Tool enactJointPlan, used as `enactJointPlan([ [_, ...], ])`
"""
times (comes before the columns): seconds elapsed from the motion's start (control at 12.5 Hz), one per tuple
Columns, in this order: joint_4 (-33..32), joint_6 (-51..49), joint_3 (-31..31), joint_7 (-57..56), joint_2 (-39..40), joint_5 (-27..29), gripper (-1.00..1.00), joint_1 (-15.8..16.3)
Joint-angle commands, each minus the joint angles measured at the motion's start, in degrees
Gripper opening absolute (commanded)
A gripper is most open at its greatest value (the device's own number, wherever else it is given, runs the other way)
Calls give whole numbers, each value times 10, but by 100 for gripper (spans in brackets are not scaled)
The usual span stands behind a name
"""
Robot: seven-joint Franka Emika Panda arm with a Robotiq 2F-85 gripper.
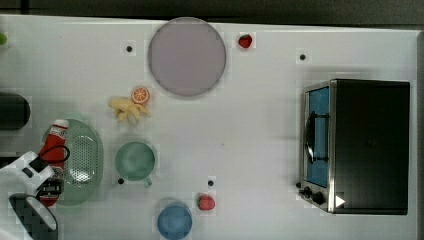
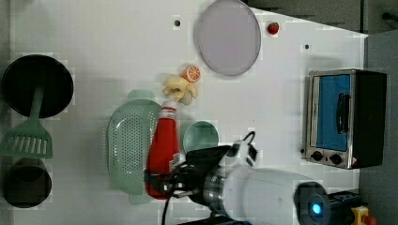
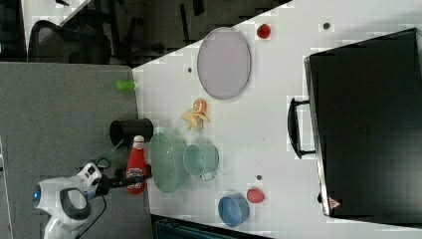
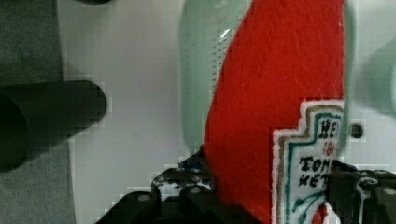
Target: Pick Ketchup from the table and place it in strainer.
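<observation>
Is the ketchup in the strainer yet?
Not yet. The gripper holds the ketchup at the strainer's edge; its perforated bottom lies bare.

- The ketchup bottle, red with a white cap, lies lengthwise with its cap toward 12 o'clock.
- The gripper clamps the bottle's lower end, one black finger on each side.
- The pale green strainer sits at the bottle's 9 o'clock, their edges overlapping.
- A green mug stands at the bottle's 3 o'clock, just beside it.
- Banana pieces and an orange slice lie at the bottle's 12 to 1 o'clock.
- A grey round plate lies at the orange slice's 1 o'clock, a strawberry at the plate's 3 o'clock.
- A toaster oven stands at the mug's 3 o'clock, well apart.
- A green spatula lies at the strainer's 9 o'clock.
</observation>
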Motion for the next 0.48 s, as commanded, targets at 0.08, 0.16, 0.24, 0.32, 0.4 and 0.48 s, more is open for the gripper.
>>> enactJointPlan([
  [0.08,2,39,-13,69,46,-47,29,-18],
  [0.16,2,54,-15,70,68,-58,37,-18],
  [0.24,2,66,-16,75,89,-61,57,-18],
  [0.32,2,77,-16,77,109,-61,78,-17],
  [0.4,2,83,-16,78,125,-63,98,-15],
  [0.48,2,94,-16,78,135,-63,100,-13],
])
